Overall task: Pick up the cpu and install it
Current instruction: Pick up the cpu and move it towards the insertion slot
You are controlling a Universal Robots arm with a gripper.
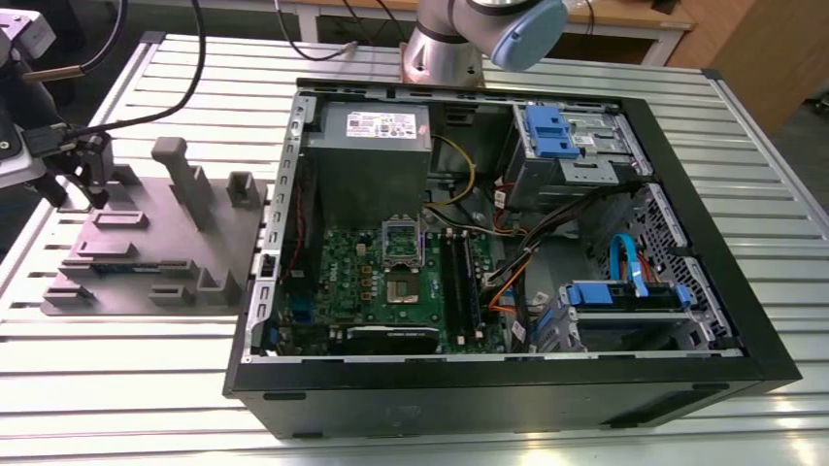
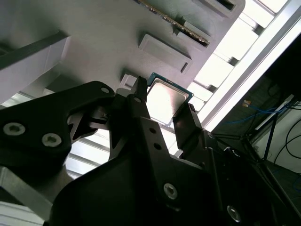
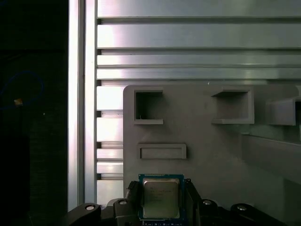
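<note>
Exterior view: a ribbed metal table (image 1: 155,388) carries an open computer case (image 1: 518,388) and, at the exterior view's left, a grey tray (image 1: 130,243) of raised blocks. The gripper (image 1: 80,199) stands upright over the tray's far left end. It is well apart from the case, with bare table slats in front of the tray. The socket (image 1: 402,283) sits mid-board inside the case, ringed by cables and drive cages. Second wrist view: from behind the black fingers (image 2: 141,106), the cpu (image 2: 164,99) lies between them, shiny top showing, just beside a small tray block. The table edge and a dark room with trailing cables lie beyond. First wrist view: looking straight down, the cpu (image 3: 161,197) is square between the two fingers, which are closed to its width and press on opposite edges. Whether it is lifted off the tray cannot be told. Open pockets (image 3: 148,106) lie farther along the tray, near the table's edge rail.
</note>
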